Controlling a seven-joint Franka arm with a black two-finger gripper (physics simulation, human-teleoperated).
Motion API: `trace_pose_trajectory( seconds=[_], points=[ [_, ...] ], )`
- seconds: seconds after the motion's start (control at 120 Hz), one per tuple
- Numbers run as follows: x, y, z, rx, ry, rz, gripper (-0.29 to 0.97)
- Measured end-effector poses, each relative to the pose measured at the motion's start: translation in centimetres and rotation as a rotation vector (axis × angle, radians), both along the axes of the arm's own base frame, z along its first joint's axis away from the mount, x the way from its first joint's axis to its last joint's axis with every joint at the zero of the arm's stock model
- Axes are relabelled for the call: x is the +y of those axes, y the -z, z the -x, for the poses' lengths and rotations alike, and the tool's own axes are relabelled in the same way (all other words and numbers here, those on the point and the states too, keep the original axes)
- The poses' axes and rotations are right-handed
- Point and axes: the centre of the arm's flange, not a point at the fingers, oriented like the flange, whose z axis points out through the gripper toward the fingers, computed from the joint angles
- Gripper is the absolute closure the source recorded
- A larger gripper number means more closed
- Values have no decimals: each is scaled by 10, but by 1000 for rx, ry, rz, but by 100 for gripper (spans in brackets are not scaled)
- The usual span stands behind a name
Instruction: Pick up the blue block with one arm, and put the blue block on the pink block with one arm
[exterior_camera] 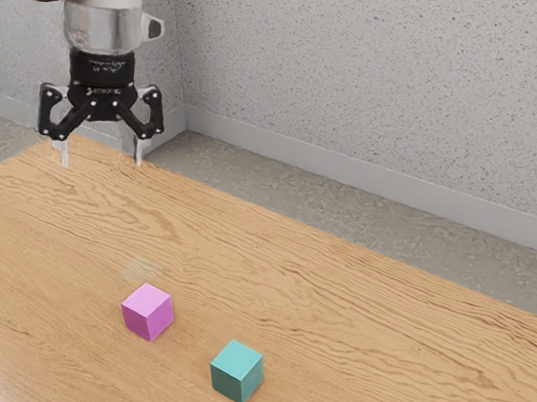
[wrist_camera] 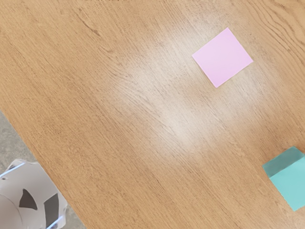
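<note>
a: where's the blue block (exterior_camera: 236, 372)?
b: on the table (exterior_camera: 382, 313), sitting flat, nr the front of the exterior view. colour reads more teal than blue (it's the one bluish thing there).
a: and the pink block (exterior_camera: 147, 311)?
b: also flat on the table, near the blue one, toward the exterior view's left and a bit further back. they're apart, not touching, w/ bare wood between them.
a: fingers (exterior_camera: 140, 149)?
b: spread wide, nothing between them. they hang in the air, tips down, over the table's far corner at the exterior view's left, well apart from both blocks.
a: wrist view?
b: looks down on the table (wrist_camera: 119, 119). pink block (wrist_camera: 222, 57) shows its top face as a flat square. blue block (wrist_camera: 288, 179) is partly cut by the frame, top and one side visible. grey floor (wrist_camera: 9, 143) past the table's edge.
</note>
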Motion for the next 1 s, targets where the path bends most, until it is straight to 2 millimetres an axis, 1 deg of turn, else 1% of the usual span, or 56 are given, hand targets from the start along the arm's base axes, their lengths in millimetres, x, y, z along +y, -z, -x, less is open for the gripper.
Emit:
trace_pose_trajectory(
  seconds=[0.042, 0.1, 0.133, 0.158, 0.2, 0.267, 0.317, 0.442, 0.517, 0.592, 0.658, 0.708, 0.867, 0.908, 1.0],
  points=[
    [-1, 11, -8, -31, -46, 2, 0],
    [2, 21, -20, -73, -112, 3, 0],
    [2, 35, -33, -76, -144, 0, 0],
    [0, 44, -41, -80, -163, -2, 0],
    [-6, 51, -48, -96, -185, -4, 0],
    [-38, 55, -49, -115, -172, -4, 0],
    [-60, 80, -60, -88, -125, 4, 0],
    [-117, 139, -78, -55, 26, 26, 0],
    [-142, 177, -70, -30, 144, 35, 0],
    [-156, 210, -58, -25, 261, 32, 1],
    [-160, 238, -49, -29, 345, 39, 1],
    [-158, 258, -50, -36, 388, 51, 2],
    [-126, 294, -68, -88, 445, 86, 2],
    [-127, 305, -71, -97, 475, 95, 2],
    [-134, 320, -68, -119, 555, 112, 2]
  ],
)
